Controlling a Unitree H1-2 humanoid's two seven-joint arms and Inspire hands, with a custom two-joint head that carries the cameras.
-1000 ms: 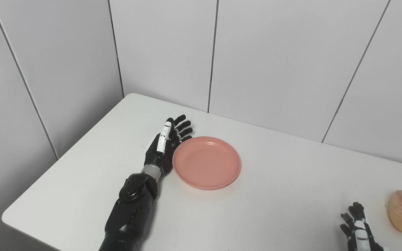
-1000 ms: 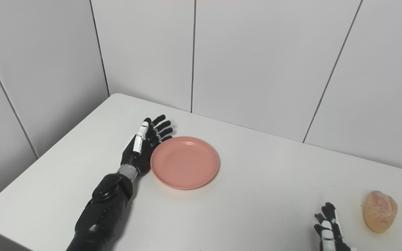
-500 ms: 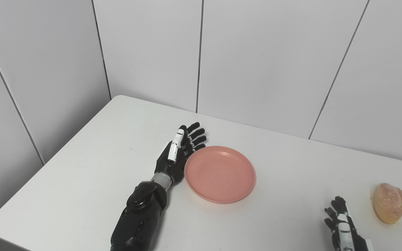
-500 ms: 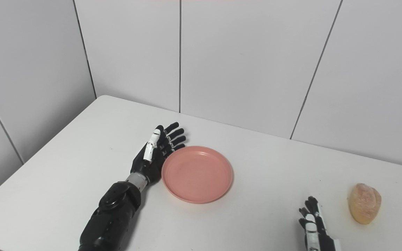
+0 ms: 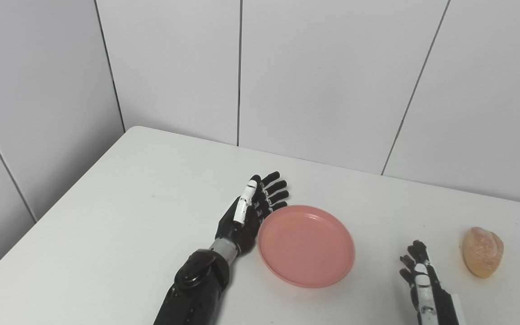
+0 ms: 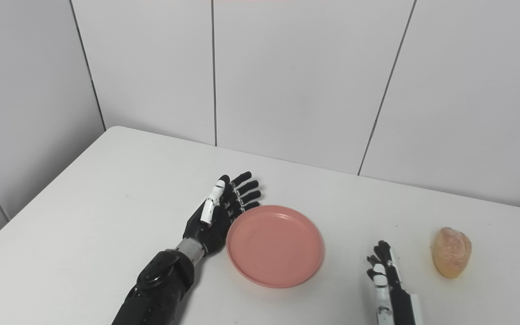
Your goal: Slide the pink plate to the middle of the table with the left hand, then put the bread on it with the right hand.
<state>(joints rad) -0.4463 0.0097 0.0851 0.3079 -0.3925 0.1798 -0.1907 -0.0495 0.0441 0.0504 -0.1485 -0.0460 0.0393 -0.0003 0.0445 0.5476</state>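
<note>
The round pink plate (image 5: 306, 245) lies empty on the white table (image 5: 142, 216). My left hand (image 5: 251, 212) stands on edge with fingers straight and apart, its palm against the plate's left rim; it holds nothing. The bread (image 5: 482, 251), a tan roll, lies at the right side of the table. My right hand (image 5: 418, 271) rests low near the front edge, between plate and bread, fingers apart and empty, clear of both. The plate also shows in the right eye view (image 6: 274, 245), as does the bread (image 6: 452, 251).
A grey panelled wall (image 5: 323, 81) runs behind the table and along its left side. The table's left edge (image 5: 61, 194) slants toward the front. Nothing else lies on the table.
The camera has swung to the right, shifting the whole picture left. My left hand has pushed the plate to the right, closer to the bread. My right hand has come up further into view.
</note>
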